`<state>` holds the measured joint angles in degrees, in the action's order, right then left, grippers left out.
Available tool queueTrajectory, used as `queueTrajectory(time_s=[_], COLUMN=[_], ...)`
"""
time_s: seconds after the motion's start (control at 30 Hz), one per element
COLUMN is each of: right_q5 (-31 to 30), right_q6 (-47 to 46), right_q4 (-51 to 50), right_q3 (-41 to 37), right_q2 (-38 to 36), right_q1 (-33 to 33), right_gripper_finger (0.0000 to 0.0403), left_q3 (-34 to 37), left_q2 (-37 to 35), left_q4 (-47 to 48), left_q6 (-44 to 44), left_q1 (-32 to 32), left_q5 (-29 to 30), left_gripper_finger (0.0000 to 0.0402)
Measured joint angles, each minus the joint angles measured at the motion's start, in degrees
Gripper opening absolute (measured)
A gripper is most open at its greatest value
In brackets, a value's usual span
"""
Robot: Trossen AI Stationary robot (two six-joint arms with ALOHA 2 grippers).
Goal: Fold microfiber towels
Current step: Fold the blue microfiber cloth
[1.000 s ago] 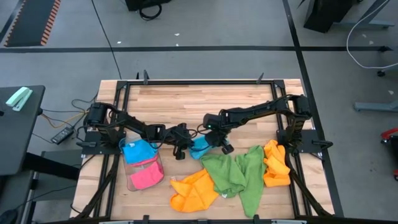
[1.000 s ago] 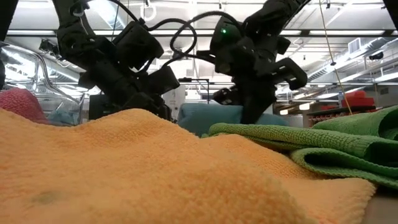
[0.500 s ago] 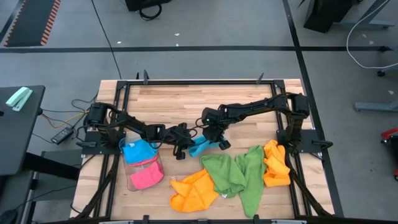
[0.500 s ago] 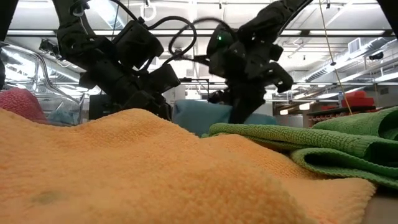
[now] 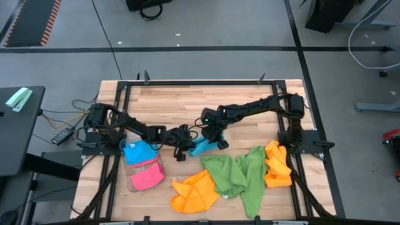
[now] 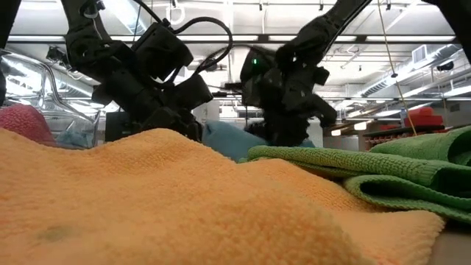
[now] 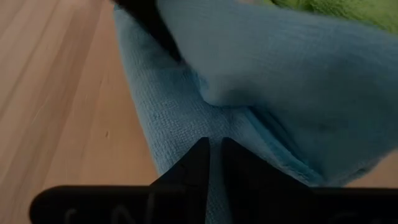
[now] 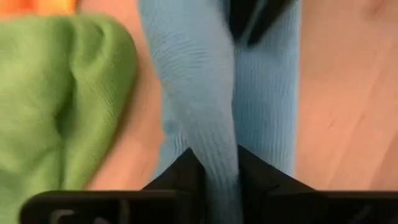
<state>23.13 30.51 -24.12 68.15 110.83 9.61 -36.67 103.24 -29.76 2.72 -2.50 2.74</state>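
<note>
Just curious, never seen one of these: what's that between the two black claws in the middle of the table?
A sky blue towel. In the high view it lies between the left gripper and the right gripper; each wrist view shows that arm's fingers closed on its fabric.

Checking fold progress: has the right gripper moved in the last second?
Yes. In the high view the right gripper has shifted toward the left gripper, away from the green towel.

No legible text, label, brand, number or sign is found in any view.
</note>
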Motion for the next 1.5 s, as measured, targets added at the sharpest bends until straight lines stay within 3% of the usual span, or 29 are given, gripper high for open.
queueTrajectory(time_s=[0.27, 0.5, 0.97, 1.5], right_q5=[-2.04, -4.01, -3.22, 0.18], right_q6=[-1.52, -2.72, -5.03, -6.74], right_q4=[0.24, -1.22, -5.42, 6.39], right_q3=[-0.04, 1.0, 4.1, -3.85], right_q2=[0.0, -1.16, -1.25, -1.3], right_q1=[0.13, 0.86, 1.53, 3.32], right_gripper_finger=[0.0153, 0.0186, 0.0208, 0.0207], left_q3=[0.0, 0.0, 0.0, -0.09], left_q2=[0.0, 0.0, 0.0, -0.07], left_q4=[0.02, 0.05, 1.31, 3.21], left_q6=[-0.09, 0.84, 0.98, 2.43], left_q1=[0.0, -0.31, -0.63, -0.74], left_q5=[0.0, 0.0, 0.0, 0.02], left_gripper_finger=[0.0052, 0.005, 0.0052, 0.0059])
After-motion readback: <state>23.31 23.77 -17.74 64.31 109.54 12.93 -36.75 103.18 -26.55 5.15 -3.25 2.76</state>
